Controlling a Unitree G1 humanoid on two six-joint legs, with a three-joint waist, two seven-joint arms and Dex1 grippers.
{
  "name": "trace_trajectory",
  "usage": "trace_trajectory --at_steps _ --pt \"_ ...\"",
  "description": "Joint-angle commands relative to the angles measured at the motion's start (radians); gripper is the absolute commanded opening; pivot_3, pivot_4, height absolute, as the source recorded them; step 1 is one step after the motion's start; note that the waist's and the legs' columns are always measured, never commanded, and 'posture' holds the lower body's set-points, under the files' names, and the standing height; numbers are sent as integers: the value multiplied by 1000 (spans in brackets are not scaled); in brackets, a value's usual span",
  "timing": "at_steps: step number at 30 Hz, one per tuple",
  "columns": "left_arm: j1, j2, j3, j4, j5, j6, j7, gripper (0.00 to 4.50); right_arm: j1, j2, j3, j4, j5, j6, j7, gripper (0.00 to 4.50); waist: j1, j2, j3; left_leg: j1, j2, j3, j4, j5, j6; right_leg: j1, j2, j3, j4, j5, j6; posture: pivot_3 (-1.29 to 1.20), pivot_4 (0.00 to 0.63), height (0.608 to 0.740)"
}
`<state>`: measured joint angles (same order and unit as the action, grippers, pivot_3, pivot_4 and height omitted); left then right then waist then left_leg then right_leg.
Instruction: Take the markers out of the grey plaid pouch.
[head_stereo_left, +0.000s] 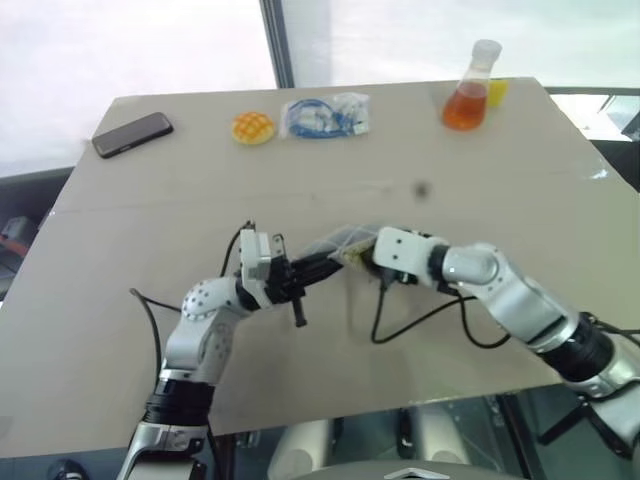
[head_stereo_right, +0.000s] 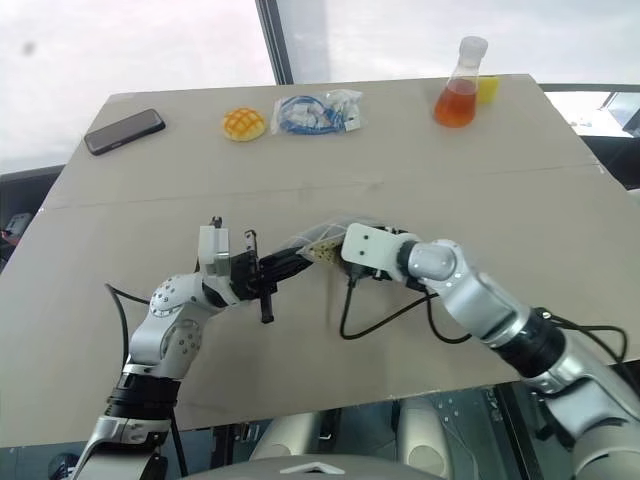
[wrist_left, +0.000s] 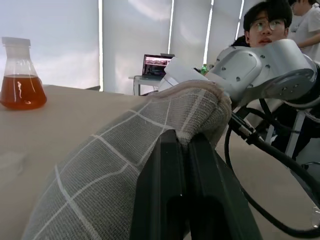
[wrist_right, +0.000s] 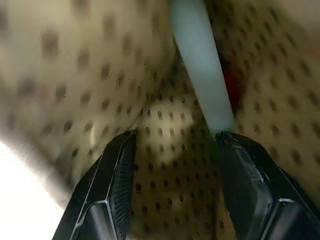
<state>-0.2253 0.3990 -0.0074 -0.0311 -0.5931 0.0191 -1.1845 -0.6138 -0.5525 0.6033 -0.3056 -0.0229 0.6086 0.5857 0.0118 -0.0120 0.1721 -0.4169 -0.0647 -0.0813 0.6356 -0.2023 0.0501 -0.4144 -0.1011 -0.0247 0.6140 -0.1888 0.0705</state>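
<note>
In the head view the grey plaid pouch (head_stereo_left: 340, 243) sits mid-frame, well clear of the table (head_stereo_left: 120, 330) edges. In the left wrist view the left gripper (wrist_left: 184, 145) is clamped on its gridded fabric. In the right wrist view the right gripper (wrist_right: 175, 145), jaws apart, is inside the dotted lining beside a pale marker (wrist_right: 200, 70).

Head pair looks down; wrist views close — pouch (wrist_left: 150, 150) shared.

No legible text, labels, brands or nos. anywhere.

Along the table's (head_stereo_left: 120, 330) far edge: phone (head_stereo_left: 132, 134), bun (head_stereo_left: 252, 127), cable bundle (head_stereo_left: 325, 115), flask (head_stereo_left: 468, 96).
</note>
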Motion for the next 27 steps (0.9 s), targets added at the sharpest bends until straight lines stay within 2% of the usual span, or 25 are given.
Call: trace_trajectory --at_steps 1,5,7,8,9,11,13,20,27 --pt "2 -6 9 -63 -34 0 -15 0 -16 48 -53 45 -39 -79 -35 2577 0 0 0 0 0 0 0 0 0 0 0 0 0 0 0 0 150 740" --pt "7 -8 -6 -84 -61 36 -36 0 -36 180 -36 304 -118 -307 -135 2577 -3 0 0 1 0 0 0 0 0 0 0 0 0 0 0 0 150 740" --pt "7 -12 -8 -87 -66 49 -39 0 -32 232 -35 439 -126 -408 -133 2577 -12 0 0 2 0 0 0 1 -1 0 1 1 1 0 0 0 150 740" --pt "7 -15 -7 -88 -65 53 -39 0 -30 239 -34 478 -131 -444 -120 2052 -12 0 0 2 0 0 0 1 -1 0 2 2 2 0 0 0 150 740" --pt "3 -18 0 -82 -63 54 -36 0 -21 246 -47 497 -124 -460 -108 1798 -12 0 0 2 0 0 0 1 -2 0 2 2 3 0 0 0 150 740" --pt "-11 -15 32 -44 -61 52 -33 0 8 213 -94 444 -116 -451 -85 833 -13 0 0 2 0 0 0 1 -2 -1 2 3 3 0 -1 0 150 740" --pt "-22 -10 60 -5 -66 59 -39 0 47 167 -146 351 -105 -419 -54 265 -9 -1 -1 3 -1 0 0 1 -2 0 2 3 3 0 0 0 150 740" --pt "-80 -12 99 97 -87 80 -56 0 179 14 -321 -48 8 -185 78 242 1 0 -1 2 0 0 0 1 -2 0 2 3 5 0 0 0 150 740" --pt "-143 -28 83 182 -50 58 -81 0 231 -6 -503 -322 254 85 128 240 1 0 0 2 1 0 0 1 -2 0 2 4 4 -2 3 0 150 740"
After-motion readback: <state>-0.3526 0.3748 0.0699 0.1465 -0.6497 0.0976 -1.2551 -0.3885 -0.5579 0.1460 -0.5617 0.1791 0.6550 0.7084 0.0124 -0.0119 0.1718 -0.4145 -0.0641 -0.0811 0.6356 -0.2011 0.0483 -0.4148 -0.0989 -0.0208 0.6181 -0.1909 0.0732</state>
